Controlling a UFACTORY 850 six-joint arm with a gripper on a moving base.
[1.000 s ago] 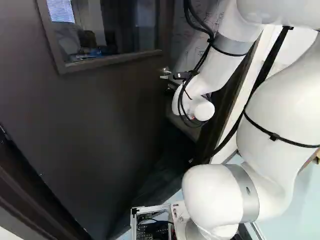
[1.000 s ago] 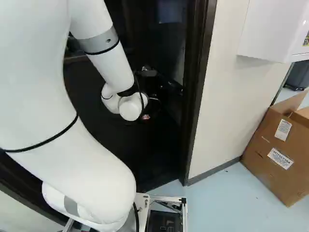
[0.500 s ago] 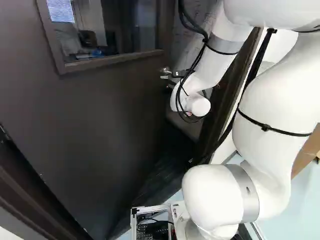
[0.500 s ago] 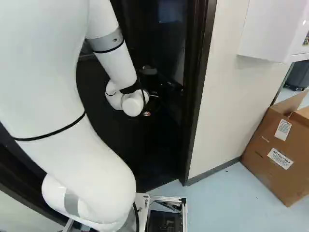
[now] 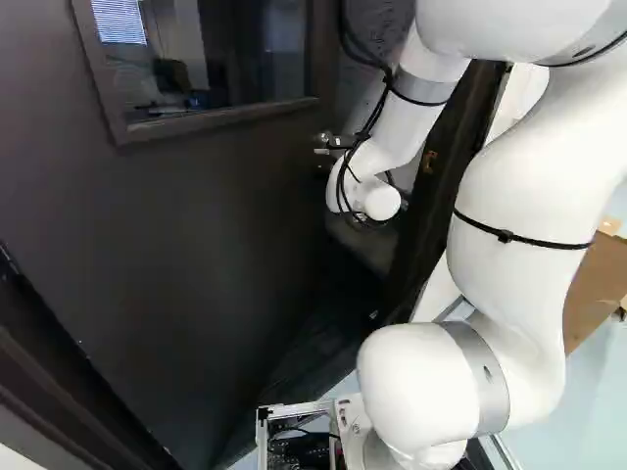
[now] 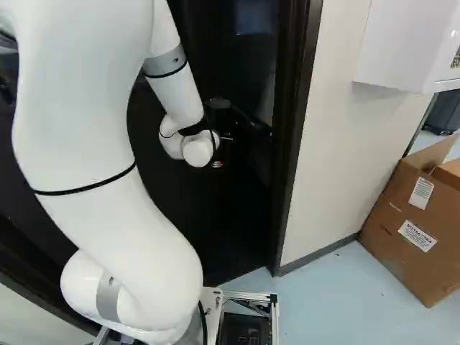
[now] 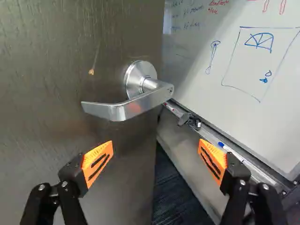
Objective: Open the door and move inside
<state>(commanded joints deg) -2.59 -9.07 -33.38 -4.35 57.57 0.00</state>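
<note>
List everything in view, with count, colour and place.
door: 1, dark brown, ahead of arm
door window: 1, dark-framed, upper door
lever handle: 1, silver, on door, ahead of gripper
door frame: 1, dark, beside wall
whiteboard: 1, white, past door edge
marker tray: 1, silver, along whiteboard's lower edge
wall: 1, off-white, right of door frame, right base view
cabinet: 1, white, on wall
cardboard box: 1, brown, by wall
floor: pale blue, below wall
arm: 1, white
gripper: 1, black, two orange pads, open
</note>
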